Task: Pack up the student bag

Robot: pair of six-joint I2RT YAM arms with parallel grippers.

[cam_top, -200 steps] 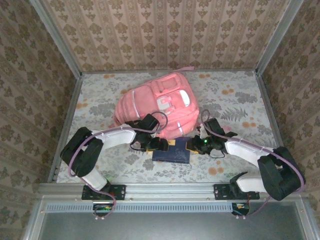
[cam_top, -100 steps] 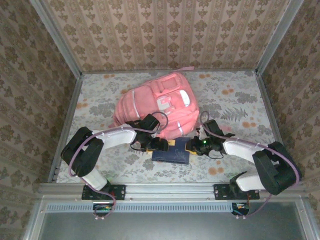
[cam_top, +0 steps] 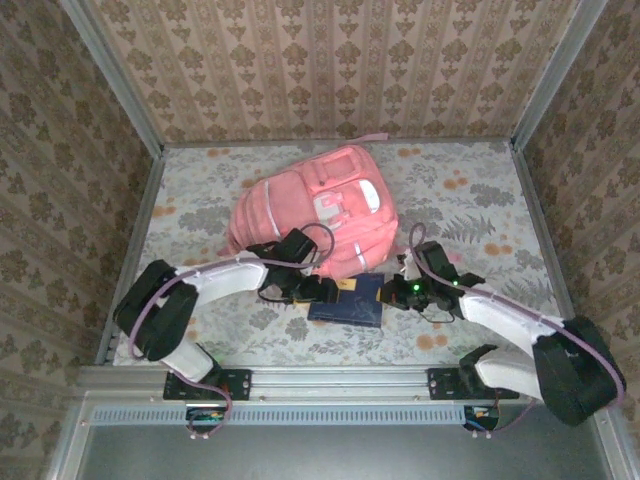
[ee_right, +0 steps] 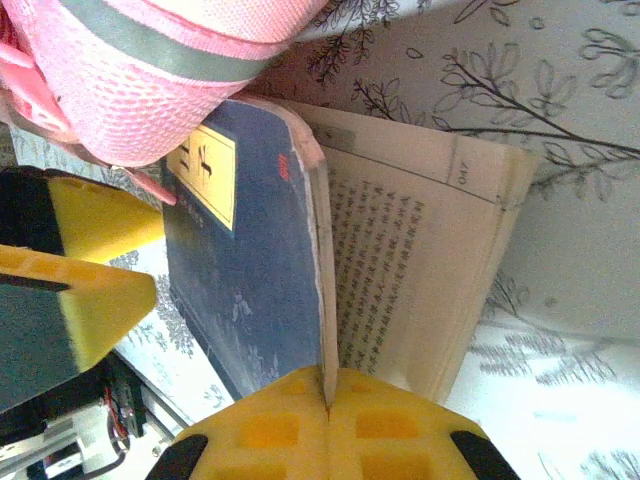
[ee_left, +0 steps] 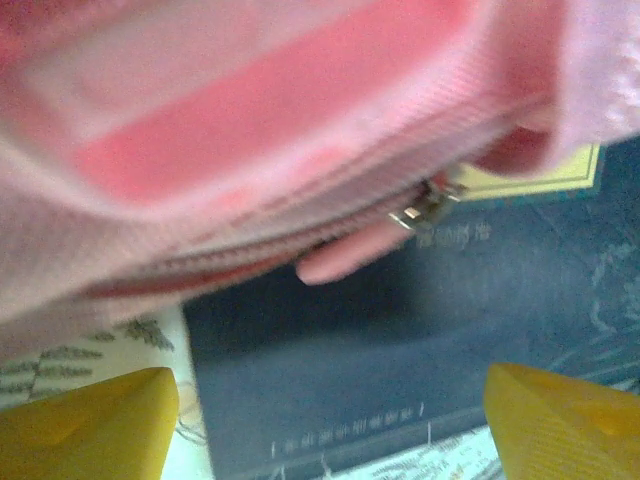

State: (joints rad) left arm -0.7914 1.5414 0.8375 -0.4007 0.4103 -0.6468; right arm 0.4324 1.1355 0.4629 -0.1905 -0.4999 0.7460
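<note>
**Pinching the Book Cover at the Pink Bag's Edge**

Finding the student bag (cam_top: 315,210) lying flat on the floral table (cam_top: 480,190), covering the middle and reaching toward 12 o'clock, with pale stripe and grey-white patch facing up. Spotting a dark blue book (cam_top: 348,300) at the bag's 6 o'clock edge, far end just under the pink fabric.

Clamping with the right gripper (cam_top: 392,291) from the book's 3 o'clock side. From the right wrist, pressing the yellow pads (ee_right: 270,425) tight together on the edge of the blue cover (ee_right: 250,270) and parting it from the printed pages (ee_right: 400,270) beneath. Showing a yellow label (ee_right: 212,172) at the cover's end nearest the bag's mesh.

Holding the left gripper (cam_top: 318,290) at the book's 9 o'clock side — spread wide, gripping nothing. From the left wrist, seeing the yellow fingertips (ee_left: 90,425) well apart at the bottom corners, hanging above the book and the bag's zip line — a metal zip pull (ee_left: 428,205) dangling over the cover.
</note>
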